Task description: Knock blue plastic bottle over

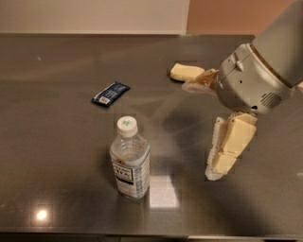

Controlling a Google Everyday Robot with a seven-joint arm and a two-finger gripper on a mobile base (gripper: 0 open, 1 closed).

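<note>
While upright on the dark tabletop [57, 156], task item and surroundings listed as follows:

1. Blue plastic bottle [130, 163]: clear body, white screw cap [127, 126], white/pale-blue label w/ dark print. Stands front-centre of table. Nothing touches it.

2. Gripper [199, 131]: right of bottle, well apart from it, at approx. same depth on table. Two cream fingers [228, 151] splayed wide, grasping nothing. Lower one hangs down toward tabletop; can't tell if tip meets the surface. Upper one points left, toward rear-centre. Grey rounded wrist housing [251, 85] sits above & right of the fingers; arm [284, 38] exits upper-right corner.

3. Pale yellow block [185, 72]: sponge-like, lies flat, rear-centre. Beyond tip of upper finger; contact can't be told.

4. Dark blue packet [110, 93]: flat, white patch at one end, angled. Left of block, behind bottle, well apart from both.

5. Glare patch [163, 191]: bright rectangle on table just right of bottle base. Second small spot front-left.

6. Wall [94, 14]: pale behind table, tan section to the right.
</note>
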